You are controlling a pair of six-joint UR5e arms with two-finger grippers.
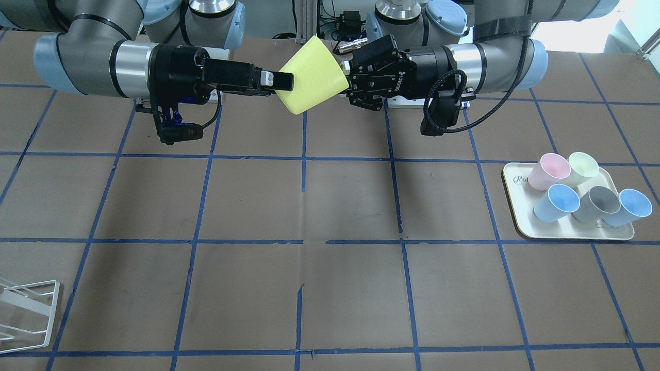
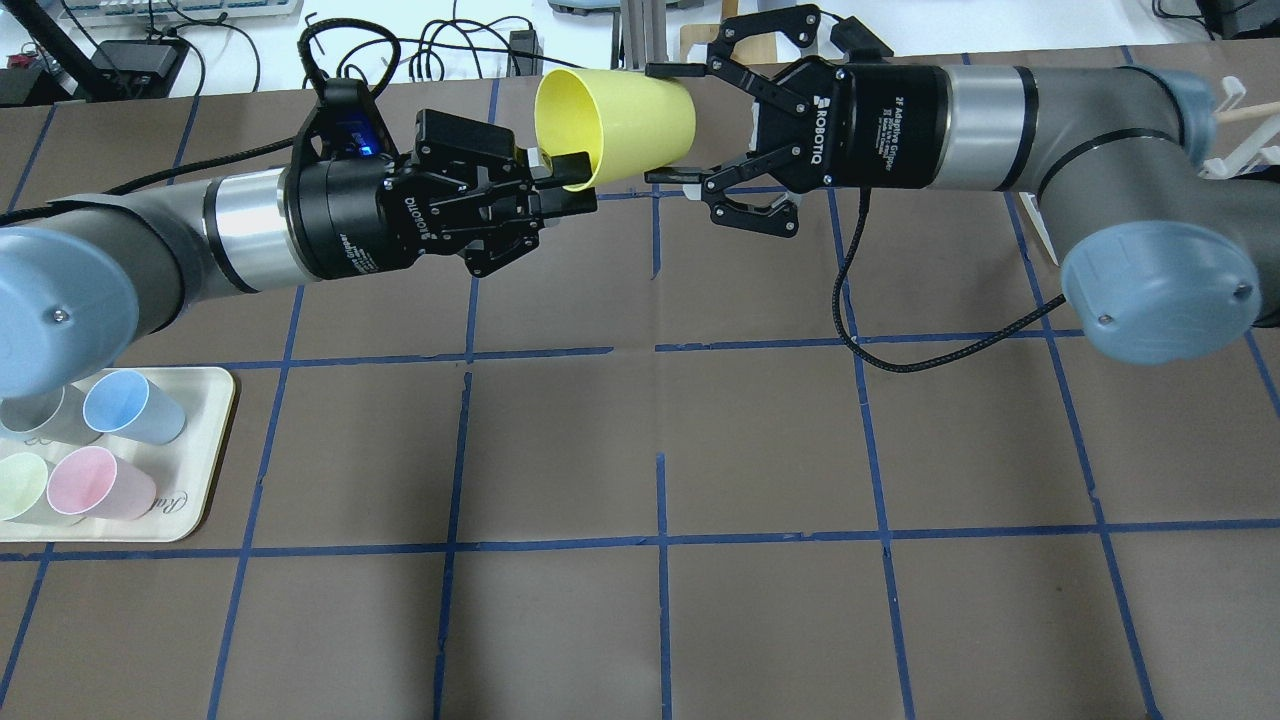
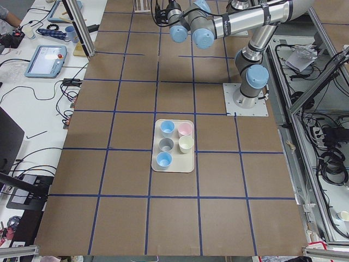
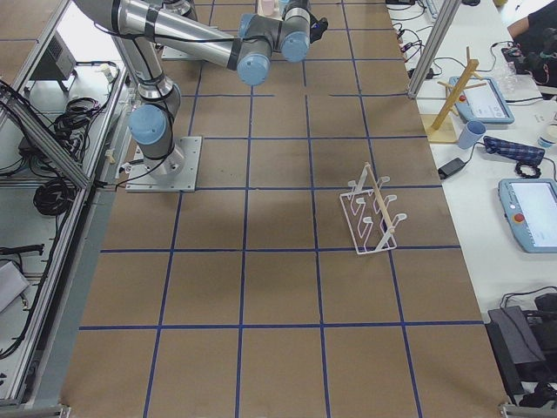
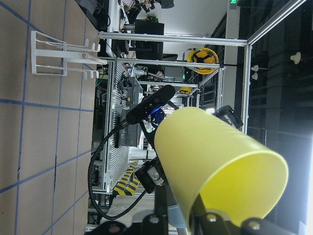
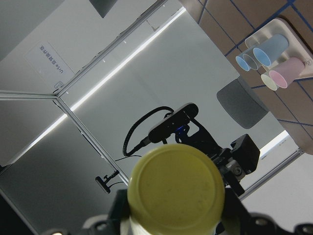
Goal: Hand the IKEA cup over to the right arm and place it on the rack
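Up over the counter's middle, I see my left hand part open at the rim of the IKEA cup, which lies sideways. My right hand grips its base. The rack stands well off to the right.

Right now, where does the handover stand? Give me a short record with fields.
stage: transfer under way, cup not yet on the rack
IKEA cup: on its side in mid-air, off the table
left gripper: part open at the cup's rim, one finger inside
right gripper: closed on the cup's base end
rack: on the table, robot's right side, holds no cup
tray: robot's left side, five other cups mouths up
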